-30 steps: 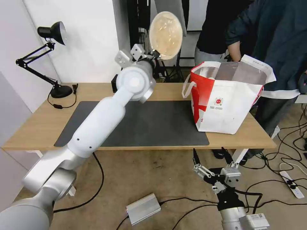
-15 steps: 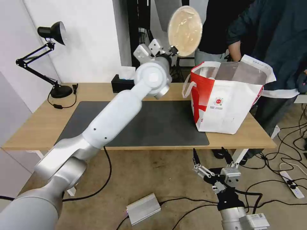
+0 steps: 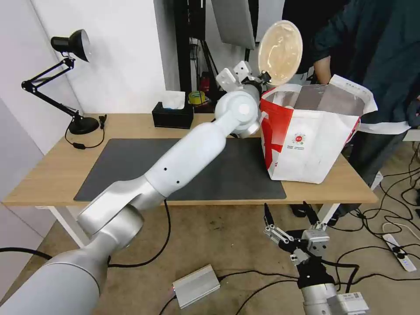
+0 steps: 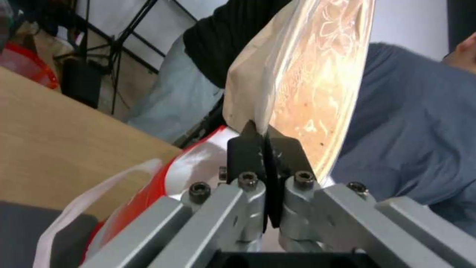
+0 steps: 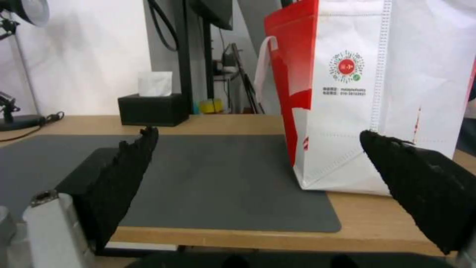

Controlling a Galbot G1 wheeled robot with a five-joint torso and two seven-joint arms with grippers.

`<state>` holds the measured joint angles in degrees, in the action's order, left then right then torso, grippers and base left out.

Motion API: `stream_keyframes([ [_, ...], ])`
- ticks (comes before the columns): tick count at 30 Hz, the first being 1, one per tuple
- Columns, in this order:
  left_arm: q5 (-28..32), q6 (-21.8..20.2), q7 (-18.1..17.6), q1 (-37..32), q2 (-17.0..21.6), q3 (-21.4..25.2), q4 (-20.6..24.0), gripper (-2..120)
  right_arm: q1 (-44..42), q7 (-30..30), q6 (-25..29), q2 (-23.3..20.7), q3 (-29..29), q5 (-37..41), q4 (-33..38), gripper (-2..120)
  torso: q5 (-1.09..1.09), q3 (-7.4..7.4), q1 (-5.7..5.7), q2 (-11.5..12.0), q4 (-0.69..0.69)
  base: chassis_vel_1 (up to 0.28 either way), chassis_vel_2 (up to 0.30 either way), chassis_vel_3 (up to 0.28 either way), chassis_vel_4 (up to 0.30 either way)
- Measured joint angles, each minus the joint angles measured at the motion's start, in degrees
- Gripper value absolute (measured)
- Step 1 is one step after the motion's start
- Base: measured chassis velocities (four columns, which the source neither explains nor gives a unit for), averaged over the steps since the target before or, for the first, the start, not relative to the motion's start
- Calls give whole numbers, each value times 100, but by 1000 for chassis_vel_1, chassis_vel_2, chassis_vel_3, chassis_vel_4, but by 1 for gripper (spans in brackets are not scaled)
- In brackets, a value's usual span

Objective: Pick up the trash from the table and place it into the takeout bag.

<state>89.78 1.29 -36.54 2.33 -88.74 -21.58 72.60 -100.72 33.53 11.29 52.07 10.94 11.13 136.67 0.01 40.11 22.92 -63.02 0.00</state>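
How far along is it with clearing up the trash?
Nearly done, it seems. The table and mat carry no trash; what sits inside the bag is hidden. In hand: the left hand pinches the rim of the beige paper bowl, held on edge above the bag's open top. Left: dropping it in. The right hand hangs open below the table's front edge.

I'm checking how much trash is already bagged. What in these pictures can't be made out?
- Inside of the bag: in the head view its own walls hide the bottom, so what it holds is unknown.
- Paper bowl in the left hand: its top is cut off in the left wrist view.
- Table: the left arm covers part of the mat.
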Motion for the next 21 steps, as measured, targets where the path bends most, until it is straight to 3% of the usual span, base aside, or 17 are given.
stream_keyframes([
  [21,-166,-51,443,11,-261,-633,-782,0,0,0,0,0,0,0,0,100,-1,0,0,0,0,0,0,0,0],
])
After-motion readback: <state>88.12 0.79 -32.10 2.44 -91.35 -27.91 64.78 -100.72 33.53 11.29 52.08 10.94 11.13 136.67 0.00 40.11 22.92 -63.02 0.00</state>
